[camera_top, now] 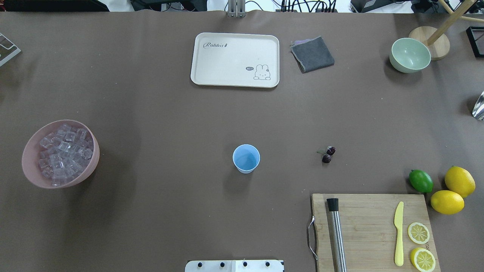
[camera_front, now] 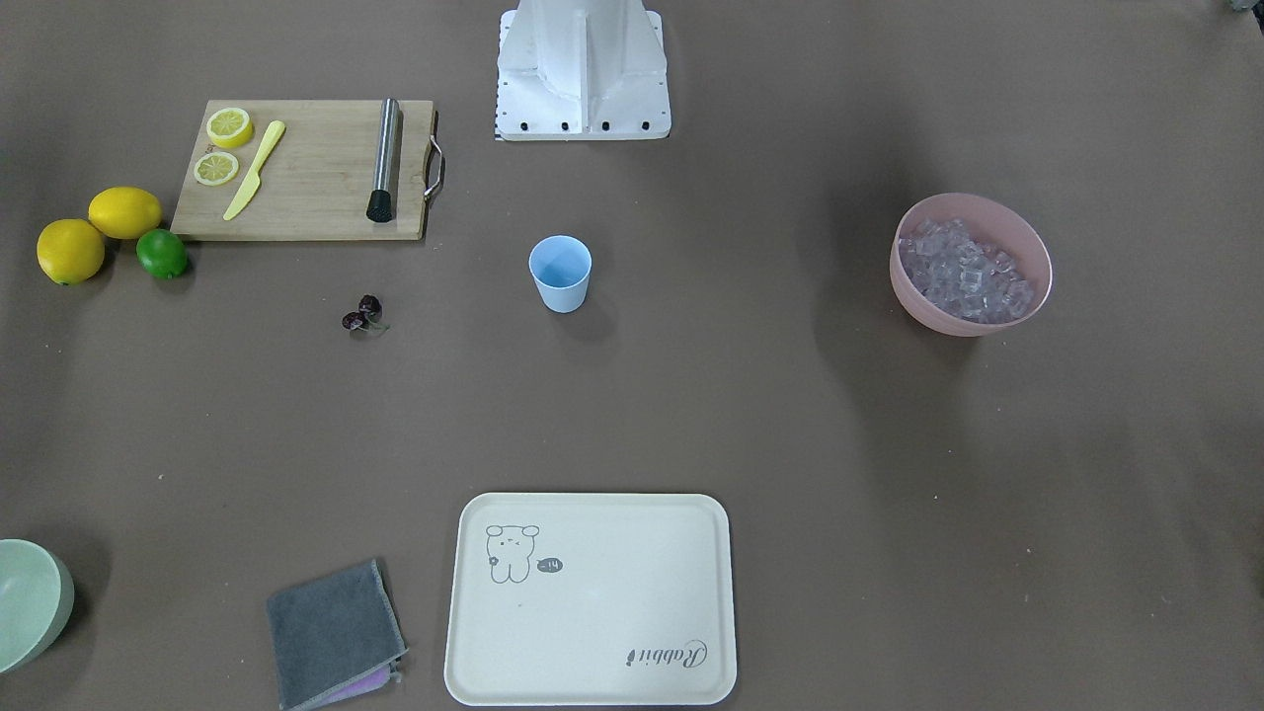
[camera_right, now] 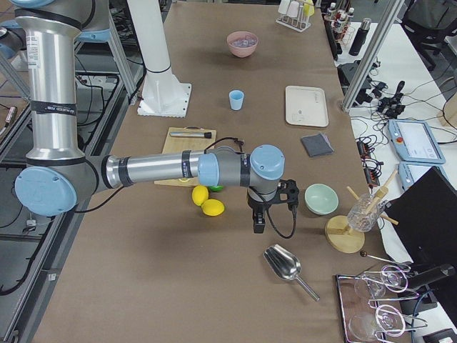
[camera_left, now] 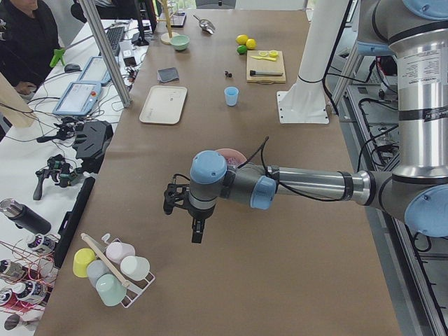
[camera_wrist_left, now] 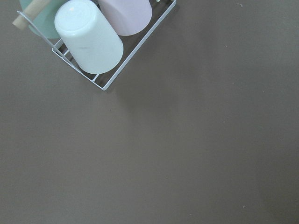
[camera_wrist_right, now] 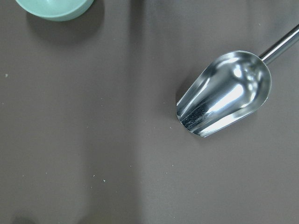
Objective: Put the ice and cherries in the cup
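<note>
Cup (camera_top: 246,158) upright mid-desk (camera_top: 151,113), empty; cherries (camera_top: 328,155) lie apart from it toward the robot's right, ice (camera_top: 64,153) heaped in the pink bowl (camera_top: 30,166) far left. Left end effector (camera_left: 198,236) hangs beyond the bowl by a rack of cups (camera_left: 115,269), right end effector (camera_right: 258,229) by a metal scoop (camera_wrist_right: 224,93) — both well apart from cup, cherries and ice. Fingers apart or together — cannot tell for either.

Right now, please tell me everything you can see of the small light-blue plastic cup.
The small light-blue plastic cup is a handleless tumbler with smooth walls that narrow toward its base. It stands upright, mouth up, on the brown table, about mid-table in front of the robot's base, and looks empty. Nothing touches it; the pair of dark red cherries lies apart, toward the robot's right.
</note>
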Robot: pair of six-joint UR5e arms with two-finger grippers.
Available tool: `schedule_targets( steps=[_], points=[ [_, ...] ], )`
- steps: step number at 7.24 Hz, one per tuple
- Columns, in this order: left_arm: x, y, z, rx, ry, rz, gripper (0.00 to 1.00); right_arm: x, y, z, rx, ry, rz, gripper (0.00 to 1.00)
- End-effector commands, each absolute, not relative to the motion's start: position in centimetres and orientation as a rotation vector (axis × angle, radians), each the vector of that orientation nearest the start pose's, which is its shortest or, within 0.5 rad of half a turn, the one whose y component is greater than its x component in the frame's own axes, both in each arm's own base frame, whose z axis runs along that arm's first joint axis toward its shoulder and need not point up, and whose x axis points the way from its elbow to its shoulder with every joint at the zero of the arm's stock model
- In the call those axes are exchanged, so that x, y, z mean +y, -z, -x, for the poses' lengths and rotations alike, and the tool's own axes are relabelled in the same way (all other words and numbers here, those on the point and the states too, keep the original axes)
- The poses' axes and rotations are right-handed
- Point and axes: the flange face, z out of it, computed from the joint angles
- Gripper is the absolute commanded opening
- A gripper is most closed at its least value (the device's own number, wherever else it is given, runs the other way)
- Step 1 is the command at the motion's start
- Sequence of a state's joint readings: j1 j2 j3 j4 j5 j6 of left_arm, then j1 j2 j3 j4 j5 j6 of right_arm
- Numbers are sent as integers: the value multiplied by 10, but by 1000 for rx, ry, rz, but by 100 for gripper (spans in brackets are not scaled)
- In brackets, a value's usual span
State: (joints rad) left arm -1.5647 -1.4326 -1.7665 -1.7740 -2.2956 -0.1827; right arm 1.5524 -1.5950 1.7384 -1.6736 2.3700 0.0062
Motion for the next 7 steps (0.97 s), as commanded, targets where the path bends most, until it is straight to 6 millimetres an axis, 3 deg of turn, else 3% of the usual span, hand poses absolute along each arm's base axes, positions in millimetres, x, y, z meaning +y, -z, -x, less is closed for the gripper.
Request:
schedule_targets(
  steps=[1, 7],
  points=[
    [-451, -605, 65, 735, 75, -186, 98, -481, -596, -53, -800, 28, -29, 100],
    [-458, -599, 65, 733, 63, -201, 98, -479, -595, -53, -798, 31, -33, 100]
  ],
)
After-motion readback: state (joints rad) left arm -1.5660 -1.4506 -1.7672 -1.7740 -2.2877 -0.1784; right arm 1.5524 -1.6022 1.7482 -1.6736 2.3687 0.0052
